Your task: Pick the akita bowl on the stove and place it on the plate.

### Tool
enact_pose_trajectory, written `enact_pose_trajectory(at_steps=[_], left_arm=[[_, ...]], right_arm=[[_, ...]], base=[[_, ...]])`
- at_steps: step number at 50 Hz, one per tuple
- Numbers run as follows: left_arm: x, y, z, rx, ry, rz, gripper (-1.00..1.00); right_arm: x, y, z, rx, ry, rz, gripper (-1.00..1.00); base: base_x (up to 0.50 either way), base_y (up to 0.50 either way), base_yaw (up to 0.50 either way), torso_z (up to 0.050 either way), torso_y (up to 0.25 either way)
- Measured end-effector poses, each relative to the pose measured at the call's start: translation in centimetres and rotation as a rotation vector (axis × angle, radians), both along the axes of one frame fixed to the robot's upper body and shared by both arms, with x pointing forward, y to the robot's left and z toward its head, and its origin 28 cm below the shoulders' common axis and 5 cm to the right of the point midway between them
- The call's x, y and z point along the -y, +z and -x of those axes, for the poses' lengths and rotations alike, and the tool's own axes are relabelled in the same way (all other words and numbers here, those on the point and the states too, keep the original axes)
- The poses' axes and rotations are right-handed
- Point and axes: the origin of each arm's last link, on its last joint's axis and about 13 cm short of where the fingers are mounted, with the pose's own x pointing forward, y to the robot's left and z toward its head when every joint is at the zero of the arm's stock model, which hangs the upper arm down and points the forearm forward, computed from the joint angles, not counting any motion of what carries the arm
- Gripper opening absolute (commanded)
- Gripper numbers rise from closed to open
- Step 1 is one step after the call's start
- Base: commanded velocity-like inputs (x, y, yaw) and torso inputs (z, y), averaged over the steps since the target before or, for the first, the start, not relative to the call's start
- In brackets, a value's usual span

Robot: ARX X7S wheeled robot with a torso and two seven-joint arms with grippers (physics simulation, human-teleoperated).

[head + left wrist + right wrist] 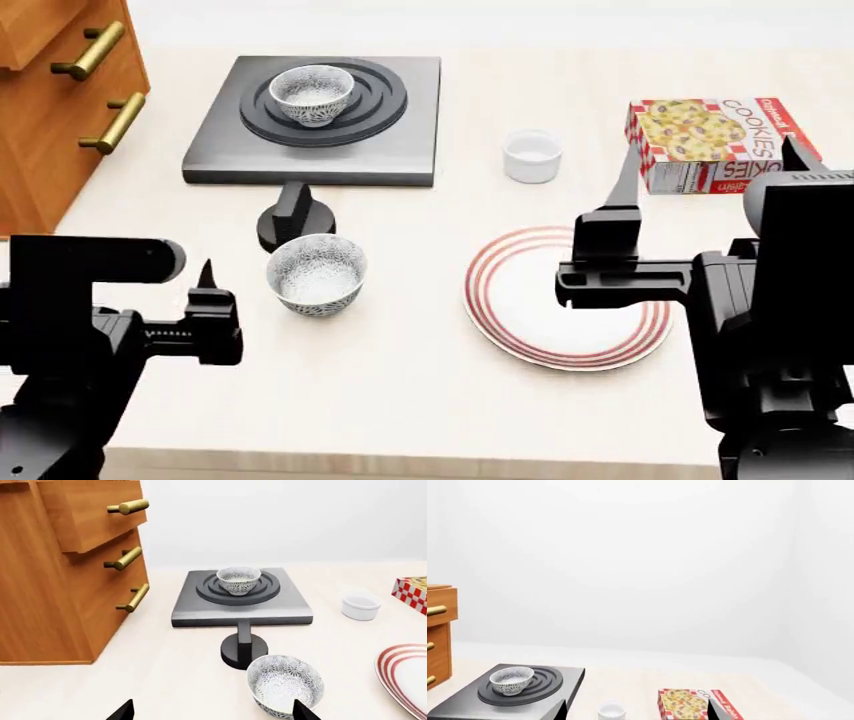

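Speckled akita bowl (311, 95) sits centred on stove (315, 118) burner rings, far left; left gripper (210, 292), jaws spread and empty, should pass over the near twin bowl (316, 274), then descend vertically astride its rim.

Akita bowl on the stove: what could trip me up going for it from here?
1. An identical twin bowl sits right by the left gripper; grabbing it would be the wrong pick.
2. The knob stands between that gripper and the akita bowl on the stove; a low reach may clip it.
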Motion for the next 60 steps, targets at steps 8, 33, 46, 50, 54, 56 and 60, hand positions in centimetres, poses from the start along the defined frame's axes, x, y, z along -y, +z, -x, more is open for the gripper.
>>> enact_pose_trajectory(at_steps=[8,33,46,50,54,56,60], left_arm=[[0.0,0.9,-0.7,-0.014,0.009,0.008,1.0],[-0.4,1.7,-1.3,-0.026,0.025,-0.007,1.0],[-0.5,2.2,-1.5,-0.017,0.024,-0.017,1.0],[-0.5,2.3,-1.5,-0.013,0.023,-0.019,1.0],[-0.5,2.3,-1.5,-0.012,0.021,-0.022,1.0],[-0.5,2.3,-1.5,-0.012,0.021,-0.024,1.0],[-0.5,2.4,-1.5,-0.009,0.021,-0.027,1.0]], right_arm=[[0.0,0.0,0.0,-0.002,0.002,-0.003,1.0],[0.0,-0.1,0.0,-0.011,0.013,-0.009,1.0],[-0.1,-0.1,0.0,-0.014,0.015,-0.009,1.0],[-0.1,0.0,0.0,-0.013,0.015,-0.007,1.0],[-0.1,0.0,0.0,-0.013,0.015,-0.005,1.0],[-0.1,0.0,0.0,-0.012,0.015,-0.005,1.0],[0.0,0.0,0.0,-0.012,0.016,-0.004,1.0]], base=[[0.0,0.0,0.0,0.0,0.0],[0.0,-0.02,0.0,0.0,0.0],[0.0,-0.14,0.0,0.0,0.0],[0.0,-0.17,0.0,0.0,0.0],[0.0,-0.17,0.0,0.0,0.0],[0.0,-0.17,0.0,0.0,0.0],[0.0,-0.18,0.0,0.0,0.0]])
